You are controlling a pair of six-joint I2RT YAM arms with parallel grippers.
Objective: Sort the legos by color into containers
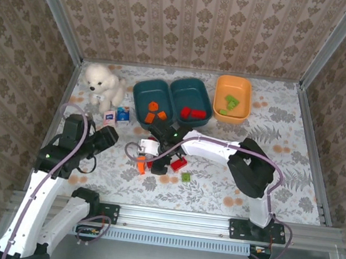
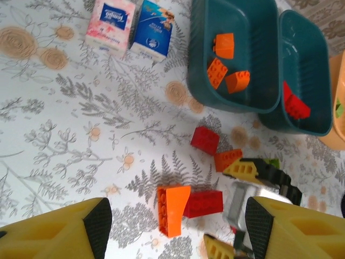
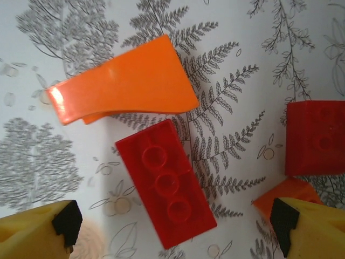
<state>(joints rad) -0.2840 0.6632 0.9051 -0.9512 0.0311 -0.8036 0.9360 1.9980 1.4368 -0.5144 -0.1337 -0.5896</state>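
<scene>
Right pincer (image 3: 175, 224) stands wide over the desk (image 3: 259, 65), holding nothing. From my wrist feed, the red brick (image 3: 166, 183) lies flat, studs down, its long axis slanting away from the orange wedge (image 3: 126, 86) just beside its far end; its near end sits between the fingertips, touching neither.
</scene>
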